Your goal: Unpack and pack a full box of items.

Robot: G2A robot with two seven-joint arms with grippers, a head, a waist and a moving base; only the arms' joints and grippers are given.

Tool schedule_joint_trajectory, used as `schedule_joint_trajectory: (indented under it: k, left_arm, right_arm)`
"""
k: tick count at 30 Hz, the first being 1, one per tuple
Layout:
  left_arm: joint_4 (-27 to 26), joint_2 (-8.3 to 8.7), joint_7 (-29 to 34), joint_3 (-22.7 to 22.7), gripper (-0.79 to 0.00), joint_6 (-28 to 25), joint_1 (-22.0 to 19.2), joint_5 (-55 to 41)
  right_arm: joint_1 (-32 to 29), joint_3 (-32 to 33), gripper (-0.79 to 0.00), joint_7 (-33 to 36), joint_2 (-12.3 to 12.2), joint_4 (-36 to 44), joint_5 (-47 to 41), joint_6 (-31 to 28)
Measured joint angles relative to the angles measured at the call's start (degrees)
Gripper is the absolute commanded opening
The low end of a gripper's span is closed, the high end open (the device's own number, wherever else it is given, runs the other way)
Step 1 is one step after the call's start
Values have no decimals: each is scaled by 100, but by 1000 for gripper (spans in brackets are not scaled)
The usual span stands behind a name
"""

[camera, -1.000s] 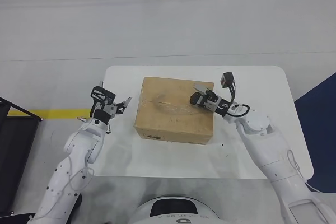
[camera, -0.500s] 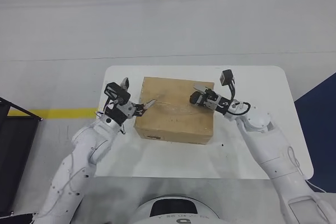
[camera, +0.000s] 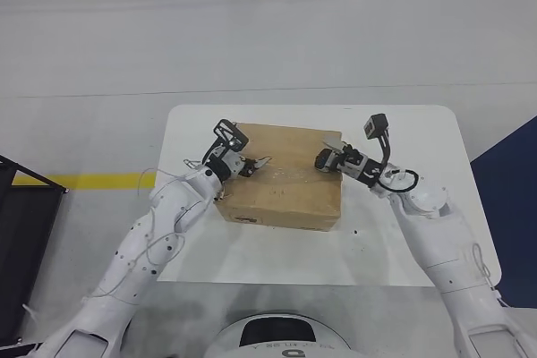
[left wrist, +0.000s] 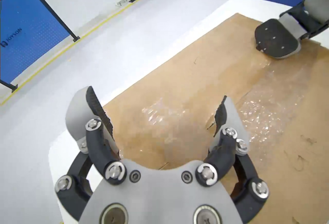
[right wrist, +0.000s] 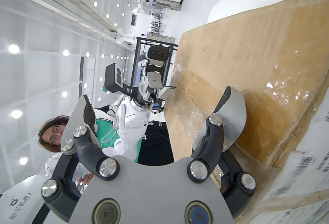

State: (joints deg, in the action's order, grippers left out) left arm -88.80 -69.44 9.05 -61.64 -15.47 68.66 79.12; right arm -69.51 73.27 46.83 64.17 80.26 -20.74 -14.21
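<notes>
A closed cardboard box (camera: 282, 192) stands in the middle of the white table (camera: 412, 251). Clear tape (left wrist: 259, 106) runs along its top seam. My left gripper (camera: 253, 165) hangs open just above the box top near its left end, and nothing lies between its fingers (left wrist: 159, 109). At the right end of the lid my right gripper (camera: 326, 155) is open too, with one fingertip (right wrist: 231, 99) low over the cardboard (right wrist: 257, 55). From the left wrist, the right gripper's dark pad (left wrist: 277, 41) sits on the far end of the box top (left wrist: 192, 75).
A printed label (right wrist: 303, 176) is stuck on the box's side. Bare table surrounds the box on all sides. A black frame (camera: 9, 233) stands on the floor beyond the table's left edge, next to a yellow floor line (camera: 80, 181).
My left arm has swung from beside the box's left side to over its top. The right gripper has drawn back slightly toward the box's right edge.
</notes>
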Motion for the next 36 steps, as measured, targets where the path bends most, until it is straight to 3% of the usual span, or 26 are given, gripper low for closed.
schedule_joint_trajectory:
  k: [5,13,20,29,36]
  left_arm:
    - [-330,63,176,-190,0,-20,231,276]
    - [-1243,262,563,-868,0,-397,992,792]
    - [-1982,357,741,-1536,0,-127,1733,834]
    - [-1846,369,581,-2035,0,386,2322,378]
    - [-1398,304,-466,-2359,0,1125,2421,-334]
  right_arm:
    - [51,27,0,84,-5,-55,-36,-25]
    - [309,-78,0,269,18,-245,-60,-47]
    - [495,-168,0,377,41,-413,-92,-99]
    - [630,-179,0,457,52,-622,-155,-194]
    - [605,-90,0,482,35,-561,-135,-455]
